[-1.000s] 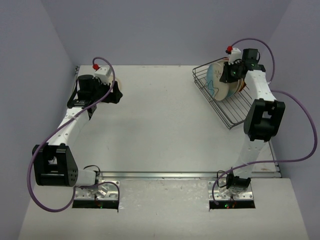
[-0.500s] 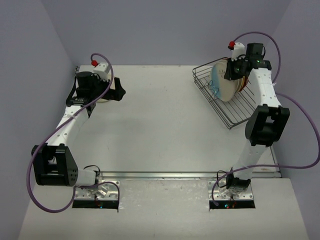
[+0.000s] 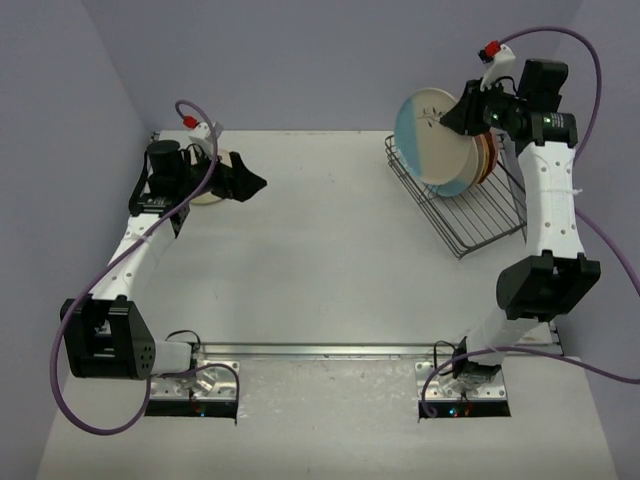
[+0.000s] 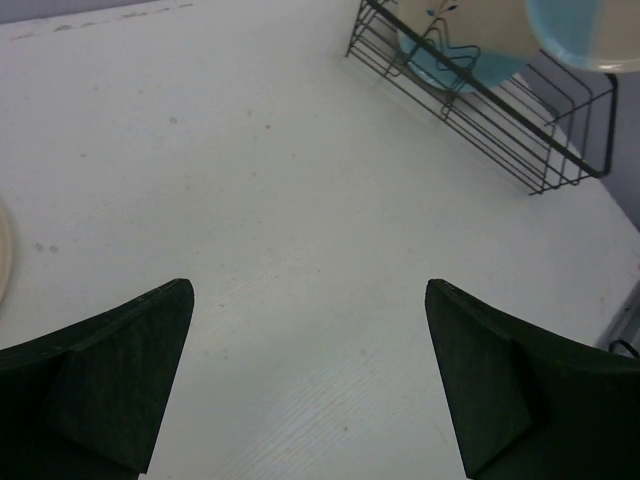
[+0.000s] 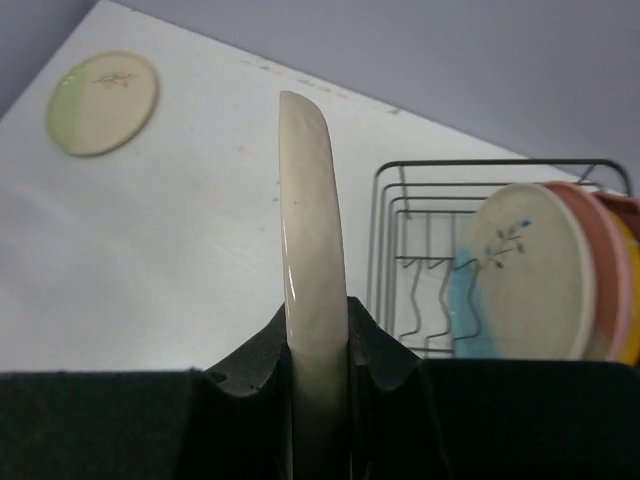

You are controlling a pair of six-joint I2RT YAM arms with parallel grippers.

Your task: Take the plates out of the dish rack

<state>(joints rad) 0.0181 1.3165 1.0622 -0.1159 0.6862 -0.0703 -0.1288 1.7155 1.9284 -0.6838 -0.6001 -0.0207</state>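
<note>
My right gripper (image 3: 462, 112) is shut on the rim of a cream plate with a light-blue segment (image 3: 425, 132) and holds it upright above the left end of the dark wire dish rack (image 3: 480, 225). In the right wrist view this plate (image 5: 308, 220) stands edge-on between the pads. Still in the rack (image 5: 400, 220) stand another cream and light-blue plate (image 5: 520, 270), a pink plate (image 5: 600, 270) and a yellow-orange one (image 5: 633, 310). My left gripper (image 3: 250, 183) is open and empty at the far left, well above the table (image 4: 310, 380).
A cream and green plate (image 5: 102, 102) lies flat on the table at the far left, partly under my left wrist (image 3: 212, 185). Grey walls close off the back and both sides. The rack also shows in the left wrist view (image 4: 500, 130).
</note>
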